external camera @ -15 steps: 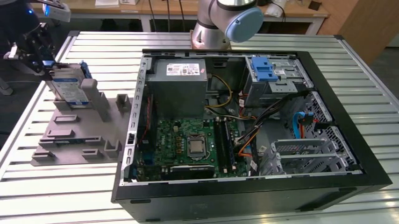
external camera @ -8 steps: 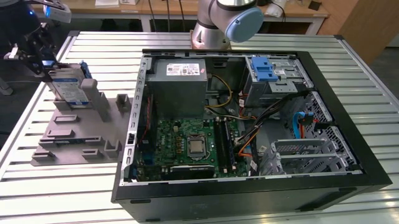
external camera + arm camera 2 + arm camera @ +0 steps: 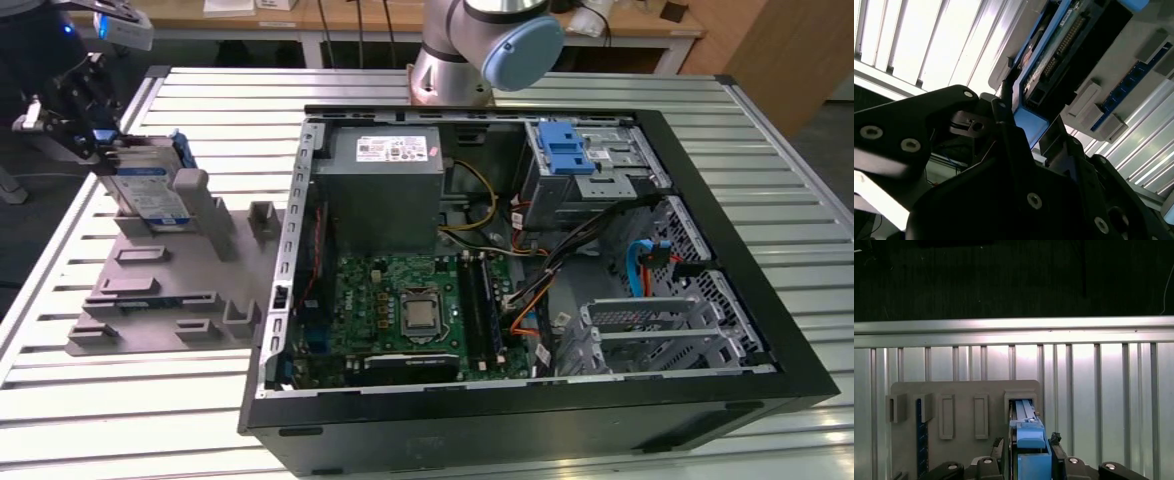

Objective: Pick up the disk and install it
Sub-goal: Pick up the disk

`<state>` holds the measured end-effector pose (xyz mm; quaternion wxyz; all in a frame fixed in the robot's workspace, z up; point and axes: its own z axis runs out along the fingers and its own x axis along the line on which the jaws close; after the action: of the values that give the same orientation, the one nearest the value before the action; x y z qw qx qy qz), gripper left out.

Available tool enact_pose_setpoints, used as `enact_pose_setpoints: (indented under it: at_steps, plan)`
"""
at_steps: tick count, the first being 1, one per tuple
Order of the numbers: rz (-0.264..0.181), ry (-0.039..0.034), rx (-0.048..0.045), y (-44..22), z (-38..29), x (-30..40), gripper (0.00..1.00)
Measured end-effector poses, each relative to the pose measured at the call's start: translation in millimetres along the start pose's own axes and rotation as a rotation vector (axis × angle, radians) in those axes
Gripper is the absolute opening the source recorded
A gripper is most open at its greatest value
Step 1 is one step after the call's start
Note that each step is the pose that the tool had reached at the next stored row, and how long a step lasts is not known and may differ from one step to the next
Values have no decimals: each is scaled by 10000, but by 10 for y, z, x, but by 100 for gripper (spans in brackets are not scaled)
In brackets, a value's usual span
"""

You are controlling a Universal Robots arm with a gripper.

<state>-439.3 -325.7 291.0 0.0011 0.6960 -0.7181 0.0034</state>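
Tool [image 3: 1027, 441] closest, black body low in both wrist views, straddling the blue bracket end of the disk [image 3: 144, 186]. Cannot tell if it's pinching the bracket or just spread around it, contact isn't clear from any angle. Disk stands on edge in a slot of the grey holder plate [image 3: 160, 295], at the exterior view's left, on the ribbed metal table [image 3: 120, 420]; not lifted out as far as I can see. Open computer case [image 3: 534, 440] sits just beside the plate; the drive cage [image 3: 607, 175] with the blue latch is at the case's far side, well apart from the disk.

Risks, my read: hold looks to land on the plastic bracket, not the metal body, so an off-centre or weak grip could let the disk tilt or slip. Slot walls hug the disk closely, so any skew could bind it and drag the plate along. Loose cables [image 3: 607, 215] lie near the cage and could snag a carried disk.

Disk relative to tool: right at the tool's tip, bracket end between its two sides, rest of the disk running down into the slot
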Motion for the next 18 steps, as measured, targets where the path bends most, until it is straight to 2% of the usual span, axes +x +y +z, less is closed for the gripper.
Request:
enact_pose_setpoints:
  at_steps: [1, 3, 4, 13, 18]
  plan:
    - [0, 0, 0, 0, 0, 0, 47]
    - [0, 0, 0, 0, 0, 0, 46]
    - [0, 0, 0, 0, 0, 0, 39]
    - [0, -2, 4, 0, 0, 0, 36]
    - [0, 0, 0, 0, -24, 0, 36]
